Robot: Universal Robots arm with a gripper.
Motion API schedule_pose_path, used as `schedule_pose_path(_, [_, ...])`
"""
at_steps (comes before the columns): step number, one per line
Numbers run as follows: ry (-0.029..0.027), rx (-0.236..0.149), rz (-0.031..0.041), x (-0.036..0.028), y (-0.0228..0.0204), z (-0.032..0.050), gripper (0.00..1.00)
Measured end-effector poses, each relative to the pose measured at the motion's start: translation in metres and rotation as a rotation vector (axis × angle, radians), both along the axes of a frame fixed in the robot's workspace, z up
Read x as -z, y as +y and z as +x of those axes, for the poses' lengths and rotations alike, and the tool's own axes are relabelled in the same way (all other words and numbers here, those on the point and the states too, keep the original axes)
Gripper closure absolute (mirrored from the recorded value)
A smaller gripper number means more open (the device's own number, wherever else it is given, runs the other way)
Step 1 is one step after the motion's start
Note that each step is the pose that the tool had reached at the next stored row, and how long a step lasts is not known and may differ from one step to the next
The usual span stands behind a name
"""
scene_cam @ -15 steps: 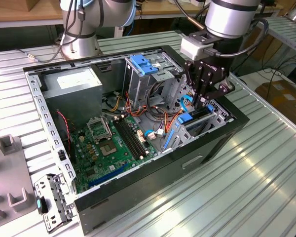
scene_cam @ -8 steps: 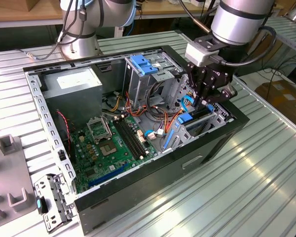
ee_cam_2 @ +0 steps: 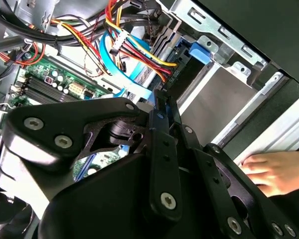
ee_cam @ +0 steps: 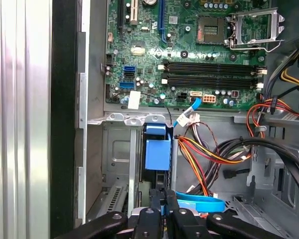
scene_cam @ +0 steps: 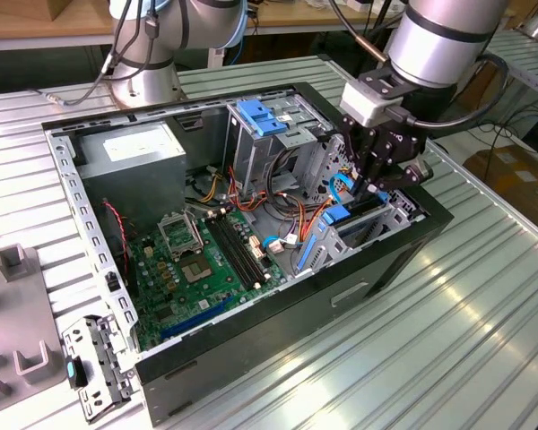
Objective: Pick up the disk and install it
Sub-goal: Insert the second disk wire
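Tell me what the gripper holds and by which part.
It cannot be told. The gripper sits low over the drive bay with the disk directly beneath it; no grasp on it shows.

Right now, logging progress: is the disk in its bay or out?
In: the disk stands on edge inside the metal bay, gripper directly above it.

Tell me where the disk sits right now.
In the exterior view the disk stands on edge in the drive bay at the open computer case's right end, directly below the gripper, beside the orange and blue cables.
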State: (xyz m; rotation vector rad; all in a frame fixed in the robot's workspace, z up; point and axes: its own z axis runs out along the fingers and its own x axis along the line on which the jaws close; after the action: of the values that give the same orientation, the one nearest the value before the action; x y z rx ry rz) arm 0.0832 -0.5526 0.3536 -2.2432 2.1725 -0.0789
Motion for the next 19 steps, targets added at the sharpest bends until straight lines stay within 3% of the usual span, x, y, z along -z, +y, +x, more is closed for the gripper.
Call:
schedule_pose_path(4, [0.0, 0.001, 0.0155, 0.0002, -0.0002, 0.0003, 0.84])
schedule_pose_path(9, [-0.0001, 0.006, 0.0314, 0.0008, -0.0055, 0.0012, 0.84])
schedule_pose_path(14, [-0.0002, 0.015, 0.0368, 0.0018, -0.0062, 0.0014, 0.84])
schedule_pose_path(19, [-0.0002, 0.015, 0.0377, 0.0035, -0.0063, 0.0014, 0.84])
